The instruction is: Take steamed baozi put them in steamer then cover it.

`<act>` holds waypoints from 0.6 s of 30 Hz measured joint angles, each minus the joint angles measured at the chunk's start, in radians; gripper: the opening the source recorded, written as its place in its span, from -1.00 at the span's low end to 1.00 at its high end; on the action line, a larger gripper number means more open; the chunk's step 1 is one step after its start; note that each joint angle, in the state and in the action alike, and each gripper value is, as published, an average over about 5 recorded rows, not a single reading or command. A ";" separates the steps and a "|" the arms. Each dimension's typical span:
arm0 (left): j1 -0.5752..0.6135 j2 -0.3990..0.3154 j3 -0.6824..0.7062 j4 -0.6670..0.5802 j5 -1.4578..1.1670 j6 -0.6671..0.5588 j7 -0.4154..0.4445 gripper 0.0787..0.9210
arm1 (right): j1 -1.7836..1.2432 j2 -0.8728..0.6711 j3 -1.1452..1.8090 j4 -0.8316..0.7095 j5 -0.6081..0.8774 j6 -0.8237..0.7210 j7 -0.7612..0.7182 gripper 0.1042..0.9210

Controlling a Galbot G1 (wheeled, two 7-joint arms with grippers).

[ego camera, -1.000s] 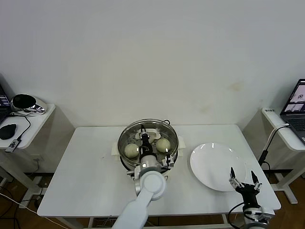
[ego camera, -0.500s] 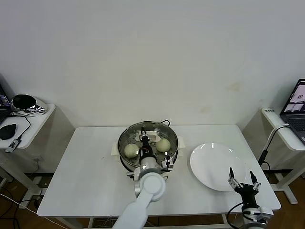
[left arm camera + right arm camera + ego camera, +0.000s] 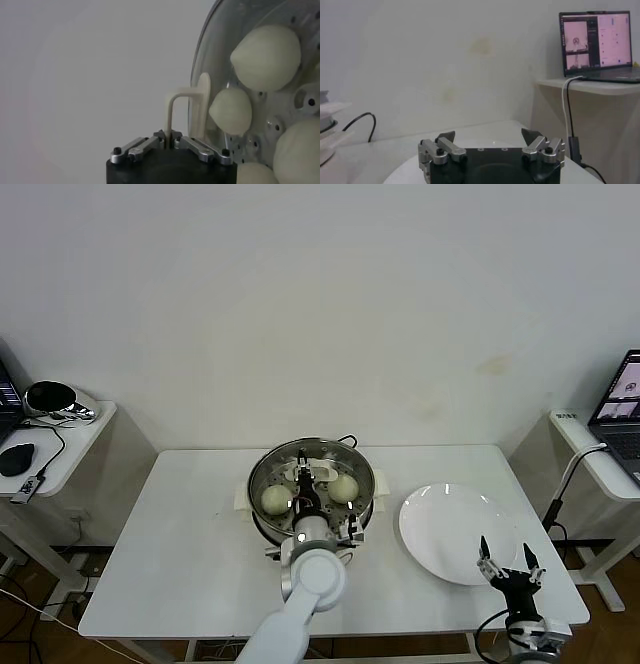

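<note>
The cover [image 3: 318,467], clear glass with a metal rim, lies over the steamer [image 3: 256,510] at mid-table. Through the glass I see steamed baozi [image 3: 274,500] [image 3: 343,487], and in the left wrist view four show on the perforated tray [image 3: 265,57] [image 3: 231,110] [image 3: 300,150]. My left gripper [image 3: 305,489] [image 3: 169,136] reaches in from the near side and is starting to open around the thin bar of the cover's cream handle [image 3: 172,100]. My right gripper [image 3: 508,567] [image 3: 490,135] hangs open and empty at the plate's near right edge.
A white plate [image 3: 450,529] with nothing on it sits right of the steamer. The steamer's black cord [image 3: 345,440] runs off behind it. Side desks stand beyond both table ends, one with a laptop [image 3: 597,42] on the right.
The cover has come down from slightly above the pot onto the steamer, with my left gripper following it. The right arm has barely moved.
</note>
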 measured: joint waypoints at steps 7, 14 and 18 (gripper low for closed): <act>0.015 0.013 0.012 -0.046 -0.020 -0.003 0.007 0.10 | 0.001 0.003 -0.002 -0.001 -0.004 0.000 0.000 0.76; 0.048 0.033 0.031 -0.122 -0.048 -0.003 0.026 0.54 | 0.000 0.003 -0.003 -0.004 -0.007 0.000 0.000 0.76; 0.071 0.045 0.036 -0.165 -0.070 -0.006 0.031 0.75 | -0.002 0.003 -0.006 -0.002 -0.013 -0.001 -0.002 0.76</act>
